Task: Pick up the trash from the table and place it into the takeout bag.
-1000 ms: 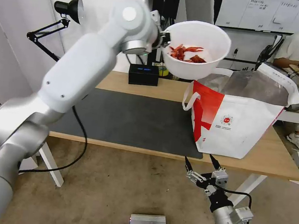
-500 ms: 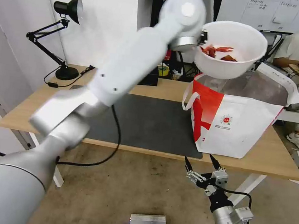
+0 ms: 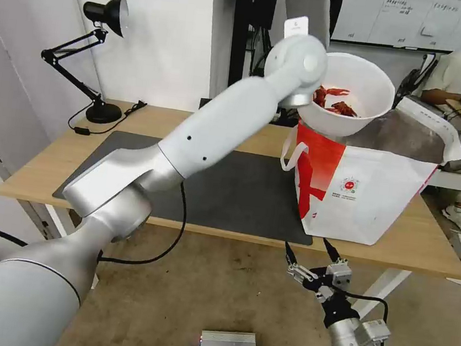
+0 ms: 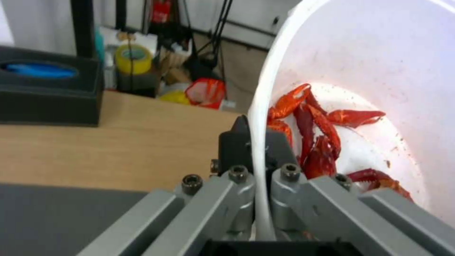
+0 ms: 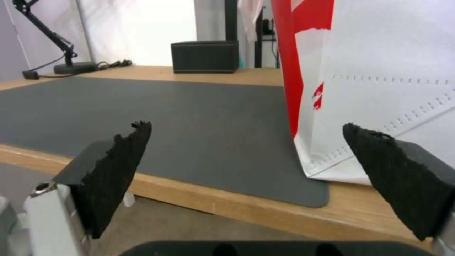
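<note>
Takeout bag [image 3: 361, 193] upright on right part of table [image 3: 42, 168], corner on dark grey mat [image 3: 228, 195], mouth open, foil lining showing. White bowl [image 3: 355, 98] of red shell scraps [image 3: 333, 100] held above bag's left rim, tilted toward robot. Left gripper [image 4: 258, 142] clamped on bowl rim, one finger inside, one outside. Right gripper [image 3: 312, 255] below table's front edge, near bag's base, jaws wide apart, holding nothing.

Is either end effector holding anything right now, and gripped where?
The left end effector pinches the white bowl by its rim, over the takeout bag. The right end effector holds nothing.
</note>
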Controlling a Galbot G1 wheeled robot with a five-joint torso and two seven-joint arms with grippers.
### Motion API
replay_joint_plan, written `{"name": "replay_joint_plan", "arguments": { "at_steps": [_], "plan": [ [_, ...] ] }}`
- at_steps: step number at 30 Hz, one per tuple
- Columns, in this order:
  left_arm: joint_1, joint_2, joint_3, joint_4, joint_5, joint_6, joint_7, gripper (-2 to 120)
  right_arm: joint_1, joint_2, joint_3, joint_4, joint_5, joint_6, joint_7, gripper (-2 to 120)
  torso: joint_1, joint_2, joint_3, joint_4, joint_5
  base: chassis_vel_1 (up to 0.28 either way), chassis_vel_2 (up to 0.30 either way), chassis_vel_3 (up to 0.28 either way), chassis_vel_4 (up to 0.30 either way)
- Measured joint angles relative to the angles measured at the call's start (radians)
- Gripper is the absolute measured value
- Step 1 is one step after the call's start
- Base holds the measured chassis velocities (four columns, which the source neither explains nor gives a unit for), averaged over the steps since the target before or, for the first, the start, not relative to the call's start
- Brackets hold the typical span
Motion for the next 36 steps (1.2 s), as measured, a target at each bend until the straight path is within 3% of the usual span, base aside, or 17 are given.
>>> {"name": "replay_joint_plan", "arguments": {
  "at_steps": [8,18,36],
  "plan": [
    [0.046,0.002,0.076,-0.051,0.076,-0.064,0.025,0,0.000,0.000,0.000,0.000,0.000,0.000,0.000,100,0.000,0.000,0.000,-0.0001,0.0000,0.000,0.000,0.000,0.000],
    [0.069,0.002,0.122,-0.049,0.144,-0.103,0.047,0,0.000,0.000,0.000,0.000,0.000,0.000,0.000,100,0.000,0.000,0.000,-0.0001,0.0000,0.000,0.000,0.000,0.000],
    [0.097,0.003,0.165,-0.072,0.173,-0.113,0.065,0,0.000,0.000,0.000,0.000,0.000,0.000,0.000,100,0.000,0.000,0.000,-0.0001,0.0000,0.000,0.000,0.000,0.000]
  ]
}}
